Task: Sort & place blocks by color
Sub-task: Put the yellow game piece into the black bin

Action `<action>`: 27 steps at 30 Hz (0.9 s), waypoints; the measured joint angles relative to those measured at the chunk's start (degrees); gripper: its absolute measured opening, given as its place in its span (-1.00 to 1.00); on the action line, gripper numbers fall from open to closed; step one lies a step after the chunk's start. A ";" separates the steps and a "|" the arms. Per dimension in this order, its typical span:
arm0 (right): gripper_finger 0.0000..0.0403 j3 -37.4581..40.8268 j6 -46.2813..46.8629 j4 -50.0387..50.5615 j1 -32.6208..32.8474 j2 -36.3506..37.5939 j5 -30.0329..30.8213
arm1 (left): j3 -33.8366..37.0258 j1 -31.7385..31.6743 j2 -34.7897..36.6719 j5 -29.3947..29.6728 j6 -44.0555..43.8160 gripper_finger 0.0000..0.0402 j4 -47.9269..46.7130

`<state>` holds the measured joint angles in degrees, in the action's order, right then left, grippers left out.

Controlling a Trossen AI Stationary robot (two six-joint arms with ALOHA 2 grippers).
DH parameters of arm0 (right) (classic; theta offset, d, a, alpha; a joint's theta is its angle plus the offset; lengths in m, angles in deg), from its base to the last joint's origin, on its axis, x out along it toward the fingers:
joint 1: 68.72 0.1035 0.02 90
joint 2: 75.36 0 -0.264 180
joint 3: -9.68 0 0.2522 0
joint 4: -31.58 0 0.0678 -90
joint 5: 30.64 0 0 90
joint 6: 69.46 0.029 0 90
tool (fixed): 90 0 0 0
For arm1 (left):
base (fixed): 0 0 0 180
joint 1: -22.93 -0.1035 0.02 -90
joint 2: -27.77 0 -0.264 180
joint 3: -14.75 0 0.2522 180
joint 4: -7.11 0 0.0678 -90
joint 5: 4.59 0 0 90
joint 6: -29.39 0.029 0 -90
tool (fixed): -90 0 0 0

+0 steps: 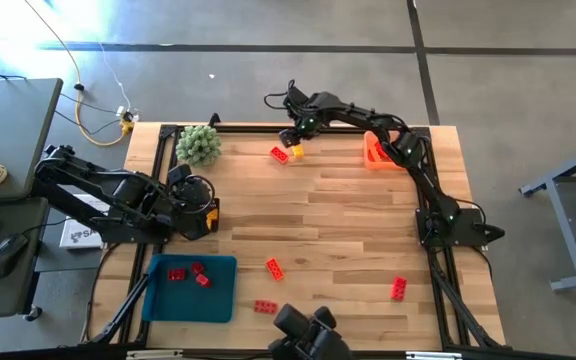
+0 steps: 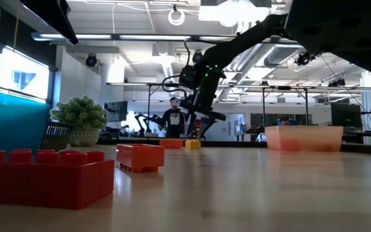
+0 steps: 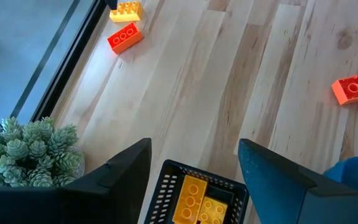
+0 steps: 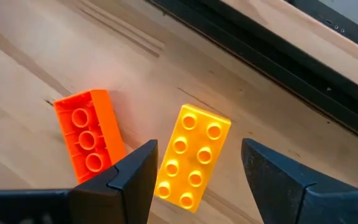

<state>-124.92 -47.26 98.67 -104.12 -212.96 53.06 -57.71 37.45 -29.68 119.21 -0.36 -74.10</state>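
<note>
Left gripper (image 1: 206, 208): positioned at the left side of the wooden slatted table (image 1: 348, 240), jaws parted and holding nothing. Directly below the gap between its jaws in the left wrist view sits a black perforated plastic basket (image 3: 197, 193) containing yellow studded plastic bricks (image 3: 197, 199). Beside the jaws, toward the table's far left corner, stands a green spiky plant ball (image 1: 199, 144). On the near side of this gripper lies a blue flat rectangular tray (image 1: 190, 288) carrying three small red studded bricks (image 1: 188, 273).

Loose on the table, well apart from both grippers: a red brick near the tray's right edge (image 1: 274, 267), another by the near edge (image 1: 265, 306), and a third toward the near right (image 1: 398, 288).

Right gripper (image 1: 290, 137): reaching to the far edge of the table, jaws released and empty. In the right wrist view a yellow eight-stud plastic brick (image 4: 191, 155) lies flat on the wood between the two fingers, not touched by either. Just outside one finger lies an upside-down orange-red brick (image 4: 89, 137), apart from the yellow one. To the right of this gripper, beside the arm, rests an orange translucent plastic bin (image 1: 378, 152).
</note>
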 joint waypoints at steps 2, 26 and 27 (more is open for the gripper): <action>0.08 0.07 -0.07 -0.07 0.19 -0.17 -0.03 | 0.00 0.00 0.00 0.05 0.00 0.14 0.00; -0.35 0.02 0.32 1.57 0.55 -3.67 -5.78 | 0.02 0.02 -0.02 0.31 0.00 0.14 0.16; -0.41 0.02 -0.10 1.65 0.53 -3.60 -6.00 | 0.02 0.02 -0.02 0.31 -0.01 0.14 0.16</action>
<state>-124.89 -47.36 100.32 -103.59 -216.56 47.07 -57.69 37.47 -29.70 119.52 -0.37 -73.94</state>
